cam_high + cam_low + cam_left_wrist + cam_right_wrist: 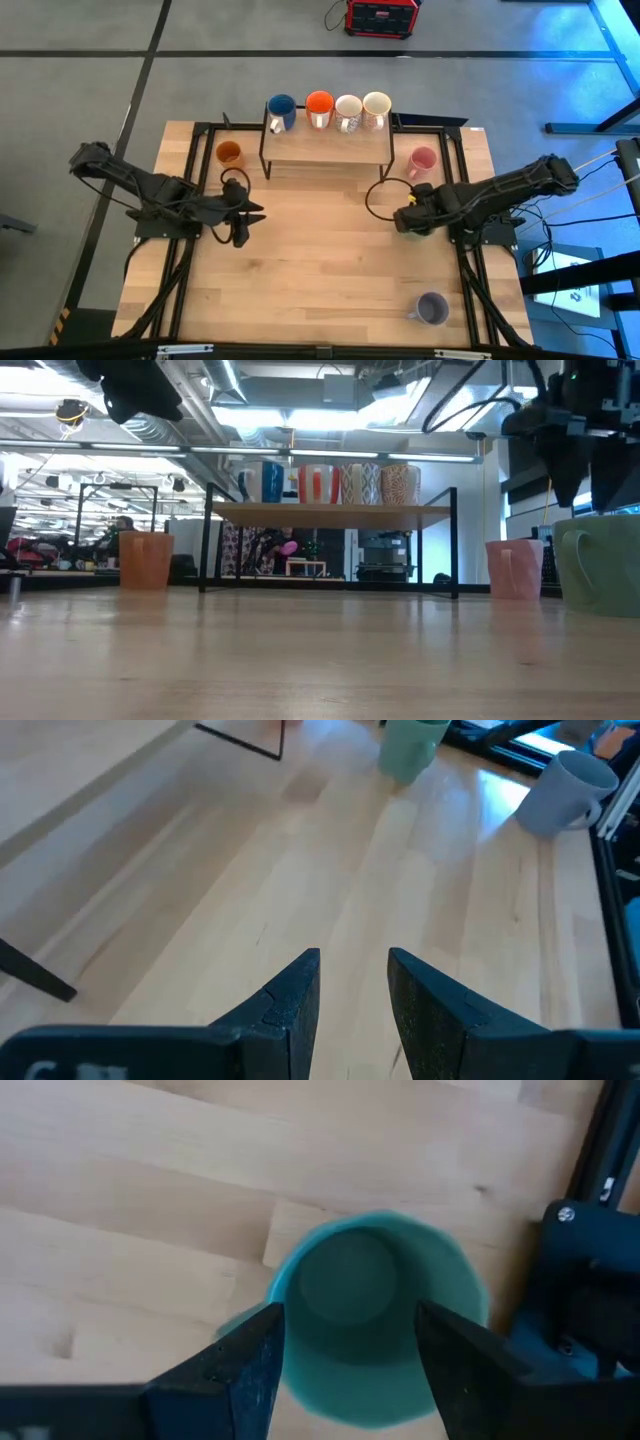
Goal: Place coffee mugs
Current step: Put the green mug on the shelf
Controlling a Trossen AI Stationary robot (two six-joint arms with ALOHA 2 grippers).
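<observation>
Eight mugs (281, 110) (four up on the shelf (325, 145)), two arms (150, 185).

Around your wooden tabletop (330, 260) — grey floor (80, 90) with dark seams, a red case (382, 16) beyond the far edge; overhead, lit ceiling ducts (200, 390).

A light wooden tabletop (320, 260) carries a small black-framed wooden shelf (325, 146) at its far edge. Beyond it, a red-and-black box (382, 16) sits on the grey floor (80, 80).
</observation>
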